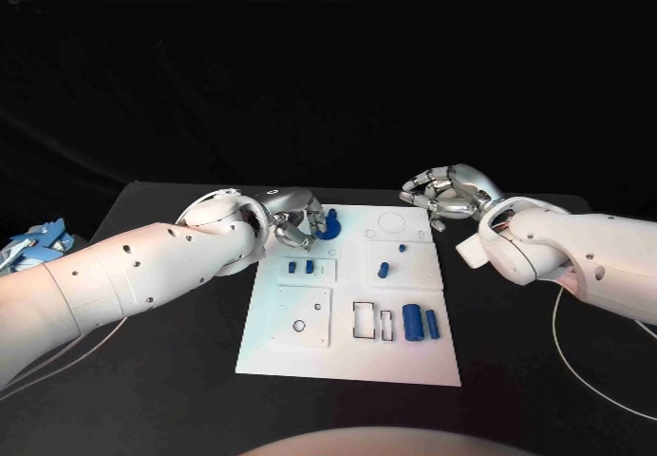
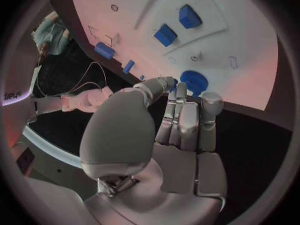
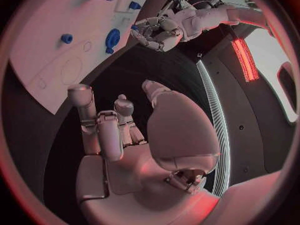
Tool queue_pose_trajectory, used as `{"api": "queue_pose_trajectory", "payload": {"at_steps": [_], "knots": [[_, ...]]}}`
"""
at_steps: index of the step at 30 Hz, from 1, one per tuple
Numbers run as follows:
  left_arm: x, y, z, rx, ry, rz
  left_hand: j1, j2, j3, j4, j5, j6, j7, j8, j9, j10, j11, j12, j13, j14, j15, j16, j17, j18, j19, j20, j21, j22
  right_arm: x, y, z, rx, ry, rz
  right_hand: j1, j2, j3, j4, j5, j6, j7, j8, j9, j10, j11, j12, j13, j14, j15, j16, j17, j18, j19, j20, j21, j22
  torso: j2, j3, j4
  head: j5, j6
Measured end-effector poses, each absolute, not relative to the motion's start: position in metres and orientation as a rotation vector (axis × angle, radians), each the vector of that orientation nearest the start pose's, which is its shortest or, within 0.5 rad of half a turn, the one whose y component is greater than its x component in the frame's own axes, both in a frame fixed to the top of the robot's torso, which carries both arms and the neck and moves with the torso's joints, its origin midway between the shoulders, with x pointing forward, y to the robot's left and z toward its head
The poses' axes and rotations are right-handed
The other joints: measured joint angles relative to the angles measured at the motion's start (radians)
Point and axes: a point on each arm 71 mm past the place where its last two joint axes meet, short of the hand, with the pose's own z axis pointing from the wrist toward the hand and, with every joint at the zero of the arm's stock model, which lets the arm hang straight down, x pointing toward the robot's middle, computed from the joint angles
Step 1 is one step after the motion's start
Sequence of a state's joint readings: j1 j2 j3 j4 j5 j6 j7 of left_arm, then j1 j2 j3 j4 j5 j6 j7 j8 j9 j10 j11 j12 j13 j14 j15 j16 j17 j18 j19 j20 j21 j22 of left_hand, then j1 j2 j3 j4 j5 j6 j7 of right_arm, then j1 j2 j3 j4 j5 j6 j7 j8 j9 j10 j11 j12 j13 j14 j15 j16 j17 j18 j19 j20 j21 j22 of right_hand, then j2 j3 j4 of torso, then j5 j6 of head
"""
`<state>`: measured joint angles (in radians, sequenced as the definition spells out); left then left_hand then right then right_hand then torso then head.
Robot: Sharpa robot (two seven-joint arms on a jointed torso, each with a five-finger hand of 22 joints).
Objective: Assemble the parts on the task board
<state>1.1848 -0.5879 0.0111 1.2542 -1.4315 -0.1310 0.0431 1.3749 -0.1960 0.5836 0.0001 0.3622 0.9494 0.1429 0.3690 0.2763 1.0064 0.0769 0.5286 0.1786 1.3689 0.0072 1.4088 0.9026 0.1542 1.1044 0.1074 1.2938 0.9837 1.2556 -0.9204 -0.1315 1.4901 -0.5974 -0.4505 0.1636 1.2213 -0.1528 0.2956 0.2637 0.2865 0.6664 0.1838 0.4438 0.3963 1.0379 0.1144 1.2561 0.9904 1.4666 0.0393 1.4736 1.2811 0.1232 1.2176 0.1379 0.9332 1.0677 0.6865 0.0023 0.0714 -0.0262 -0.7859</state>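
**Inspector A:** Where does the task board [image 1: 349,356] lie?

**Inspector B:** Flat in the middle of the black worktop [image 1: 164,399]. A blue gear [image 1: 330,225] sits at its far left corner. Two small blue blocks [image 1: 300,268] lie nearer, two blue cylinders [image 1: 421,324] at the near right, and two small blue pegs [image 1: 392,258] right of centre.

**Inspector A:** And the left hand [image 1: 290,220]?

**Inspector B:** It is at the board's far left corner. In the left wrist view its fingers [image 2: 181,116] lie close together, tips at the gear's rim. Whether they pinch it, I cannot tell.

**Inspector A:** The right hand [image 1: 449,195]?

**Inspector B:** Beyond the board's far right corner, apart from every part. Fingers curled loosely inward, holding nothing.
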Motion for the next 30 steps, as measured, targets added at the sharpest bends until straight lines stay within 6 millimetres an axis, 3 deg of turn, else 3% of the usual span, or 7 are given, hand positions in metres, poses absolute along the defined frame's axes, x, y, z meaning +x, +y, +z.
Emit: {"api": "queue_pose_trajectory", "payload": {"at_steps": [12, 30], "knots": [[0.529, 0.155, -0.205, 0.22, 1.836, -0.74, 0.0, 0.0, 0.0, 0.0, 0.0, 0.0, 0.0, 0.0, -0.001, 0.007, 0.0, -0.004, -0.001, 0.0, 0.0, 0.0, -0.008, 0.0, 0.0, 0.0, 0.0, -0.001, 0.492, -0.261, -0.187, 0.626, 1.589, 1.004, 0.0, 0.0, 0.0, 0.0, 0.0, 0.0, 0.0, 0.0, 0.0, 0.0, 0.0, 0.0, 0.0, 0.0, 0.0, 0.0, 0.0, 0.0, 0.0, 0.0, 0.0, 0.0, 0.0, -0.0008, 0.0002, 0.005, -0.001], [0.53, 0.16, -0.211, 0.2, 1.891, -0.718, 0.0, 0.0, -0.003, 0.003, 0.0, 0.003, -0.004, -0.001, -0.001, 0.007, 0.0, -0.008, -0.002, 0.0, 0.0, 0.0, -0.012, 0.0, 0.0, 0.0, 0.0, -0.001, 0.492, -0.261, -0.188, 0.628, 1.59, 1.002, 0.0, 0.0, 0.0, 0.0, 0.0, 0.0, 0.0, 0.0, 0.0, 0.0, 0.0, 0.0, 0.0, 0.0, 0.0, 0.0, 0.0, 0.0, 0.0, 0.0, 0.0, 0.0, 0.001, 0.0012, -0.0042, 0.011, 0.002]]}}
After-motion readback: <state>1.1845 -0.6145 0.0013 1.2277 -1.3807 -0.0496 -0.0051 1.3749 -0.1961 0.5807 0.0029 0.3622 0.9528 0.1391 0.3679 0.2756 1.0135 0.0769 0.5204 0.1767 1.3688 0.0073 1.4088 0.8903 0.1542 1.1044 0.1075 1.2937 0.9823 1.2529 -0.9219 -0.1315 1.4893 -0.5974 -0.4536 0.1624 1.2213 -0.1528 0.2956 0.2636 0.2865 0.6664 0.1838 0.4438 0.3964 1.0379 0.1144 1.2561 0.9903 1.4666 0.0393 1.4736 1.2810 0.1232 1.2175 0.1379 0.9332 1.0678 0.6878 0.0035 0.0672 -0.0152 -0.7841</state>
